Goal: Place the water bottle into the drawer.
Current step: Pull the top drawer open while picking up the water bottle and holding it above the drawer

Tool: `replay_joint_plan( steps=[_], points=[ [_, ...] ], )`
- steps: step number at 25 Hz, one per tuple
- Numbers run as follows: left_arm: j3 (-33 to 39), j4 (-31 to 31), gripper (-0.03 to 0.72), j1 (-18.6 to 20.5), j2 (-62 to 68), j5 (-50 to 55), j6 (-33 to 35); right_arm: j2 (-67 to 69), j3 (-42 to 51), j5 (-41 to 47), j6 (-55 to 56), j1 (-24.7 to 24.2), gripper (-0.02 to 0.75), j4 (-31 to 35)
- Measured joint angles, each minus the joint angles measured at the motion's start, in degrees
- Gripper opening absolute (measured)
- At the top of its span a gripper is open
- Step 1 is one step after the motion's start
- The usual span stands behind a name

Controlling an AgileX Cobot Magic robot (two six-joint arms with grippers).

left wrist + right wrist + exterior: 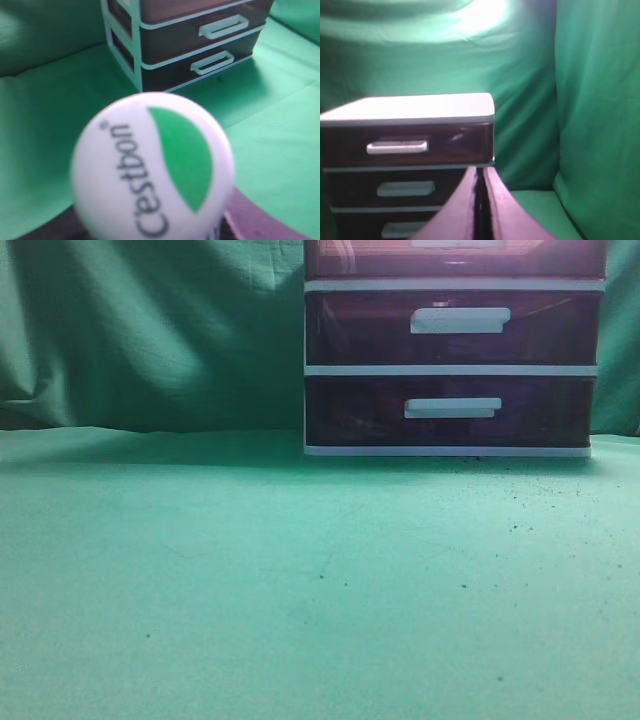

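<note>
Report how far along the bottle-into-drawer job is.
Done: the water bottle looks picked up; its white Cestbon cap fills the left wrist view, apparently in the left end effector, whose fingers are hidden. In hand: the right end effector, fingers together and empty, hangs in front of the drawer unit. Left: the top drawer looks closed, so it needs opening, then the bottle goes in.

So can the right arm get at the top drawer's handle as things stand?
Probably yes. In the right wrist view the claw is shut and empty, facing the drawer unit front, with the top drawer closed and its white handle unobstructed up and to the left. It would need to open first.
</note>
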Motion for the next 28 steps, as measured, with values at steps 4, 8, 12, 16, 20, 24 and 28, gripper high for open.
replay_joint_plan(
  steps=[4, 8, 12, 16, 20, 24, 28],
  points=[
    [0.00, 2.59, 0.258, 0.00, 0.00, 0.10, 0.00, 14.49, -6.25, -3.44, -8.56, 0.00, 0.000, -10.66],
    [0.00, 3.23, 0.258, 0.00, 0.00, 0.18, 0.00, 28.13, -15.80, -7.63, -17.08, 2.31, 0.000, -26.38],
    [0.00, 4.65, 0.258, 0.00, 0.00, 0.22, 0.00, 40.69, -24.15, -12.55, -28.16, 4.86, 0.050, -34.98],
    [0.00, 5.28, 0.258, 0.00, 0.00, 0.45, 0.00, 50.99, -30.35, -18.52, -36.28, 5.88, 0.222, -36.59],
    [0.00, 5.38, 0.258, 0.00, 0.00, 0.57, 0.00, 58.44, -35.20, -21.04, -40.05, 5.88, 0.298, -37.21],
    [0.00, 5.38, 0.258, 0.00, 0.00, 0.83, 0.00, 63.21, -38.11, -21.35, -40.57, 5.88, 0.339, -37.44],
    [0.00, 5.38, 0.258, 0.00, 0.00, 1.07, 0.00, 66.62, -39.61, -22.02, -41.75, 6.33, 0.323, -38.70]
  ],
)
